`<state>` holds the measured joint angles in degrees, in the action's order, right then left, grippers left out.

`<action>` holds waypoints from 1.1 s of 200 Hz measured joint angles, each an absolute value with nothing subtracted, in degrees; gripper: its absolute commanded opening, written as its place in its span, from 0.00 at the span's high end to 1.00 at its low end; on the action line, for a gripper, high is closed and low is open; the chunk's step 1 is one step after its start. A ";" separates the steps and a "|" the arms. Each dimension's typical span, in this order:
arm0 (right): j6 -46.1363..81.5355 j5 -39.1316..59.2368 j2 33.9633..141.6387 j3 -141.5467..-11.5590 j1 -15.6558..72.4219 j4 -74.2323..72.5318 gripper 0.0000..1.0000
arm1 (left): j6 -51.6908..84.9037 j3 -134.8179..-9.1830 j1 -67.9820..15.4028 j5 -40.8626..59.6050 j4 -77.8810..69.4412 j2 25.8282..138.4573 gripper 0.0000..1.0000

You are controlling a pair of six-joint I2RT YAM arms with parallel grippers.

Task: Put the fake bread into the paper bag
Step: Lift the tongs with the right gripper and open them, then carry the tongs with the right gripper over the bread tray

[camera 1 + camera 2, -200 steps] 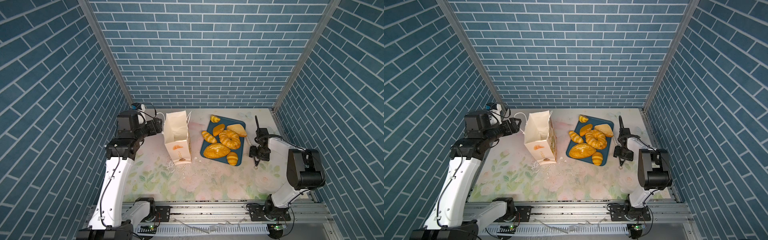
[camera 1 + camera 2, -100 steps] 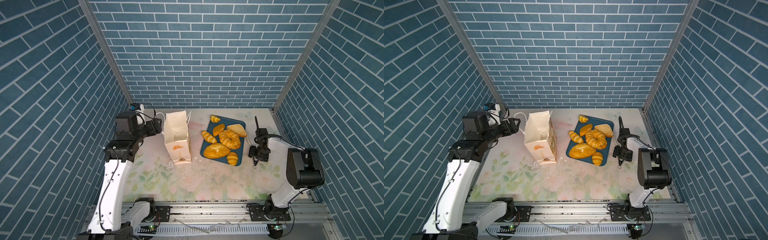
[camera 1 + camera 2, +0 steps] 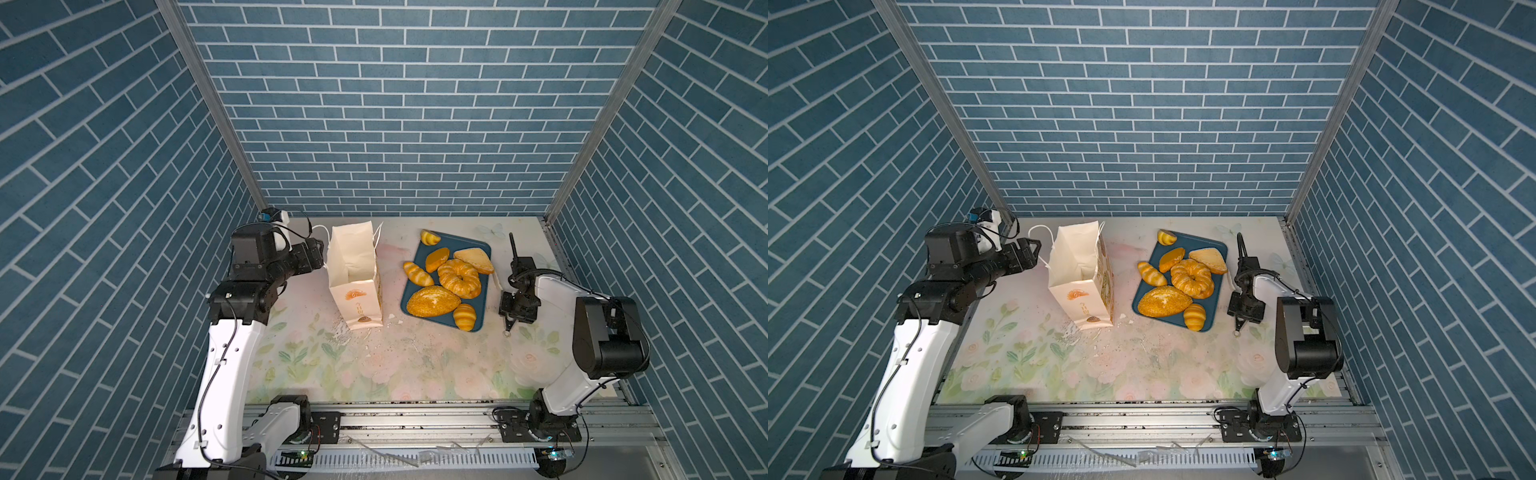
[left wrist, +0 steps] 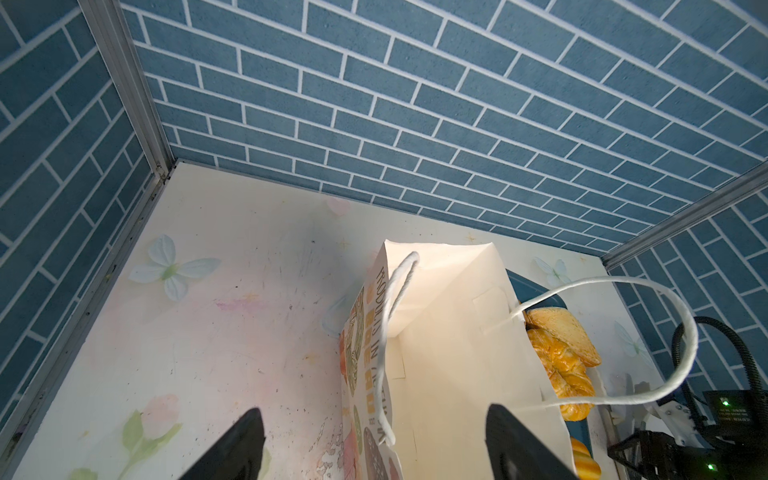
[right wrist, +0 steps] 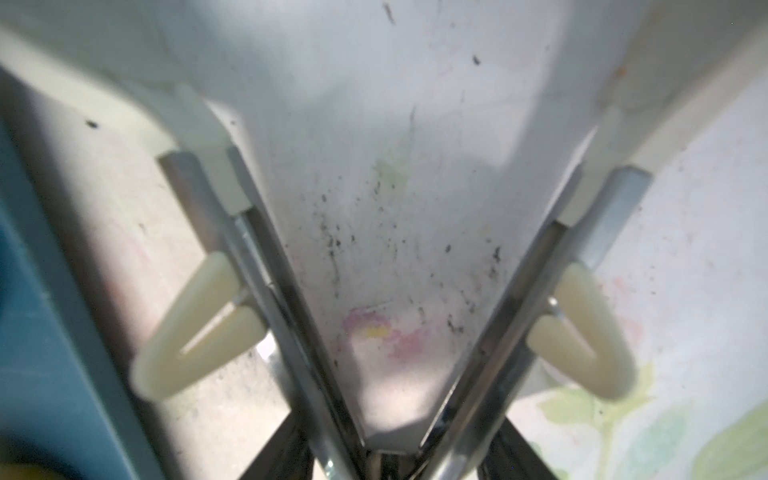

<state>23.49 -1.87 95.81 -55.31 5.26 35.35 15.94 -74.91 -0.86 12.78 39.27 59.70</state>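
Left fingers (image 4: 241, 444) wide open beside paper bag (image 4: 449, 353), right fingers (image 5: 278, 453) gripping tongs (image 5: 282, 299)

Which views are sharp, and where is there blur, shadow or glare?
Right wrist view: soft throughout, tongs and tray edge blurred, shadow over the table. Left wrist view: sharp, bag evenly lit. Both top views: sharp, even light, slight sheen on the bread.

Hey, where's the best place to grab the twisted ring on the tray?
Take the ring from straight above, pinching across its band on the side nearest the right arm, one finger in the hole. It lies flat on the tray, and the loaf and triangle crowd its other sides, so that side looks freest.
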 measured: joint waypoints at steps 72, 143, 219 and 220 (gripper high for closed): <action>23.18 -3.09 84.77 -54.37 5.61 37.56 0.46 | 15.88 -74.91 -0.86 12.21 39.90 59.75 0.13; 21.10 -4.84 77.97 -60.73 7.40 46.61 0.46 | 15.88 -74.98 -0.86 12.25 40.91 59.86 0.13; 19.38 -5.93 77.84 -68.90 9.43 53.60 0.44 | 16.36 -75.18 -0.86 12.93 41.32 60.75 0.13; 19.31 -5.96 77.84 -68.97 9.45 53.65 0.44 | 16.38 -75.18 -0.86 12.93 41.30 60.75 0.13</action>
<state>19.31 -5.96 77.84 -68.97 9.45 53.65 16.38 -75.18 -0.86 12.93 41.30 60.75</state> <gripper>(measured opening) 0.562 0.866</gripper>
